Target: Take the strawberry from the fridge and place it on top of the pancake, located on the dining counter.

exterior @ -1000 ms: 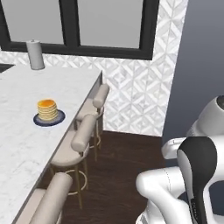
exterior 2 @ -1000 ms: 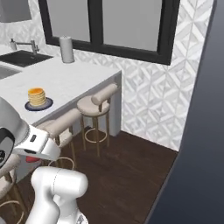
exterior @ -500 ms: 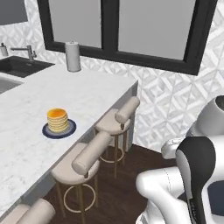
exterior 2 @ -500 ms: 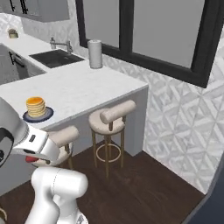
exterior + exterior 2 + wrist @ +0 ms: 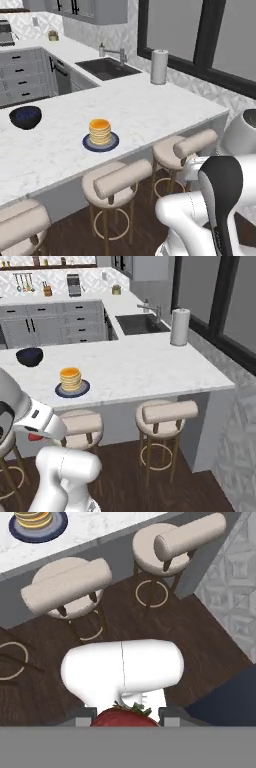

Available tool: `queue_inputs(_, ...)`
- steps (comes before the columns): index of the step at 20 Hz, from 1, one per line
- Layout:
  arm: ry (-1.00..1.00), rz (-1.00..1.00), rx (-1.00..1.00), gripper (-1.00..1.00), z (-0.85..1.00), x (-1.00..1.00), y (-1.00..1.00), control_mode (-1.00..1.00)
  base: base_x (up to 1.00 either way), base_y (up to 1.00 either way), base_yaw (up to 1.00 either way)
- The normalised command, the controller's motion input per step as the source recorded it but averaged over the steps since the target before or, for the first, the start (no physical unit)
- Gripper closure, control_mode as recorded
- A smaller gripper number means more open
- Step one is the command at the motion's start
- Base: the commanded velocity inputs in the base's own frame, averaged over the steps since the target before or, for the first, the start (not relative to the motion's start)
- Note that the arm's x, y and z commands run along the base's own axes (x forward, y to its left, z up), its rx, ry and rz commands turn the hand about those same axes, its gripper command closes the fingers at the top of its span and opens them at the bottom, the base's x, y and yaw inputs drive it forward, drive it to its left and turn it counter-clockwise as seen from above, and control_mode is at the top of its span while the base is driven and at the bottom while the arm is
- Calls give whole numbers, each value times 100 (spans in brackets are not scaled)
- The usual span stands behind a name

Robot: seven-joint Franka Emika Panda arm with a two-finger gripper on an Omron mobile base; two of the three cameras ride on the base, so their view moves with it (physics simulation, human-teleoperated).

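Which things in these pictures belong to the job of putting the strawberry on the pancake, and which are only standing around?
For the job:
strawberry, held in the shut gripper
pancake
dining counter

Only standing around:
black bowl
paper towel roll
sink
stools

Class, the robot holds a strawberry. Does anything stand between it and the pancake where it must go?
The hand is shut on the strawberry, up above the robot's own base. The pancake sits up on the counter, top bare. The counter's edge and the stools lie between; moving over them looks clear.
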Motion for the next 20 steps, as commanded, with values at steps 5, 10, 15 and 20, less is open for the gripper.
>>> queue_inputs(5, 0, 0, 0, 100, 0, 0, 0, 100, 43, -17, 87)
queue_inputs(10, 0, 0, 0, 100, 0, 0, 0, 100, 58, -1, 50)
queue_inputs(15, 0, 0, 0, 100, 0, 0, 0, 100, 34, -53, 38)
queue_inputs(20, 0, 0, 0, 100, 0, 0, 0, 100, -10, -8, 6)
